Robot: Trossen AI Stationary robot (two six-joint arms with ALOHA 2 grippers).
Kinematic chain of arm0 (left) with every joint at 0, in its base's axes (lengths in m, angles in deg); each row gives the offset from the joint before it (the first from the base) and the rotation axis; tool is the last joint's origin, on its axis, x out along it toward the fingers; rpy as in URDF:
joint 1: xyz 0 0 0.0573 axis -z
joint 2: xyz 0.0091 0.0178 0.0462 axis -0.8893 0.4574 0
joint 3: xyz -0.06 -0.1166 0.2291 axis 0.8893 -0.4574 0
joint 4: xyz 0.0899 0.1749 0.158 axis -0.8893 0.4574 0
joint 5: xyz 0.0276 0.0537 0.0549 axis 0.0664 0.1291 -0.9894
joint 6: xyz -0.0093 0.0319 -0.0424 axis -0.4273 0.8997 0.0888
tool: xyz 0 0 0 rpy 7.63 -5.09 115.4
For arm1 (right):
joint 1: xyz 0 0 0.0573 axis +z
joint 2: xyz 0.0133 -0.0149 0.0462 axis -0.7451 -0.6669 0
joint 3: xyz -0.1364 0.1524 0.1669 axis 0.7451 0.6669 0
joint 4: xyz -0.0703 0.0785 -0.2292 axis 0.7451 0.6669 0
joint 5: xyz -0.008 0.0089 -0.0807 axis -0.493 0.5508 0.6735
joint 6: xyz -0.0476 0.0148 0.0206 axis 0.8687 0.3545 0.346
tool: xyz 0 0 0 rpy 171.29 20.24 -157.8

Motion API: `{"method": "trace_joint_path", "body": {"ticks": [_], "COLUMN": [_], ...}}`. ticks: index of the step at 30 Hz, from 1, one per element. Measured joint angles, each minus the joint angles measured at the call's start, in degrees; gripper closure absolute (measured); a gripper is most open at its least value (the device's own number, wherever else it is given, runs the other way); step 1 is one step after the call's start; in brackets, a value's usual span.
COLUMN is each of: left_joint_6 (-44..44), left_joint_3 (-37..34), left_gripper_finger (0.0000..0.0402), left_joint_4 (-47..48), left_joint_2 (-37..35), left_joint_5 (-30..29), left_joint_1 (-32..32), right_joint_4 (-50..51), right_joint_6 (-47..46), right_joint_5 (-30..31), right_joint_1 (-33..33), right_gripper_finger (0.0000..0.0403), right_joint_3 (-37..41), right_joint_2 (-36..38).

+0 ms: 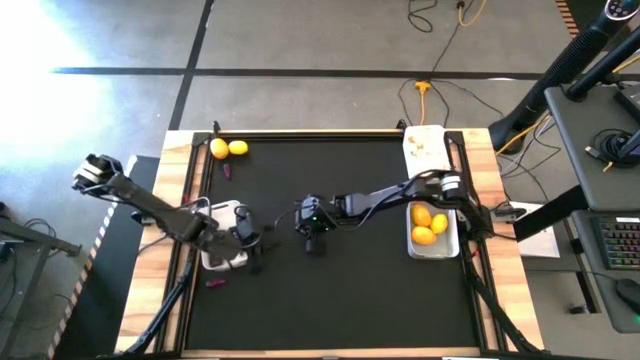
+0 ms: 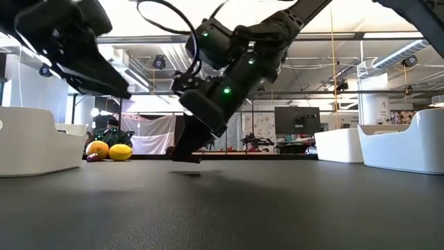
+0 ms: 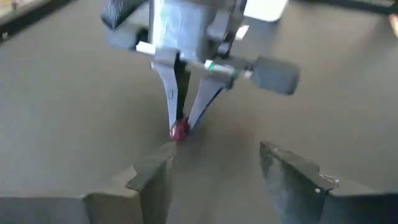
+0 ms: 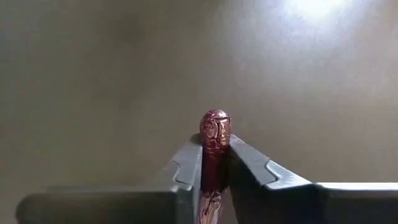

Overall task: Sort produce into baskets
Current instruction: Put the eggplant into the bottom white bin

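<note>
My right gripper is near the table's middle, shut on a slim dark purple piece, low over the black mat; it also shows in the low view. My left gripper is open and empty, just left of it, beside a white tray. Three oranges lie in the right tray. Garlic lies in the far tray. An orange, a lemon and a purple piece lie on the mat at the far left. Another purple piece lies near the left tray. My right gripper pinches the slim purple piece between its two fingertips. The piece lies along the fingers, and its rounded end sticks out beyond the tips. The fingers slant downward. Whether the piece's end touches the mat I cannot tell.
The black mat has open room at the near side and in the middle. Wooden borders frame the table. Cables and a stand lie on the floor beyond the far edge; a desk stands at the right.
</note>
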Motion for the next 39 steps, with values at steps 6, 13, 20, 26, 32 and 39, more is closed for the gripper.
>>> {"method": "trace_joint_path", "body": {"ticks": [6,13,20,26,32,39], "left_joint_6": [2.38,13.37,19.71,22.65,22.22,22.19], "left_joint_3": [0.0,0.04,0.48,3.12,5.13,5.05], "left_gripper_finger": [0.0152,0.0142,0.0142,0.0159,0.02,0.0326], "left_joint_4": [-3.31,-14.29,-24.26,-26.44,-27.66,-29.65], "left_joint_2": [4.12,12.27,24.04,32.6,37.41,37.77], "left_joint_5": [6.2,17.59,25.06,24.52,24.49,24.5], "left_joint_1": [-6.05,-17.08,-20.6,-22.29,-22.54,-22.36], "right_joint_4": [5.02,14.92,21.13,17.45,17.7,17.73], "right_joint_6": [1.79,3.13,-1.27,-4.36,-4.88,-3.38], "right_joint_5": [0.03,2.33,13.87,18.19,18.1,18.15], "right_joint_1": [0.4,2.08,8.5,12.16,12.9,12.87], "right_gripper_finger": [0.0264,0.0177,0.0145,0.0149,0.0165,0.0175], "right_joint_3": [-2.78,-1.87,3.25,7.5,7.87,7.85], "right_joint_2": [0.19,7.93,16.98,19.46,19.07,19.2]}}
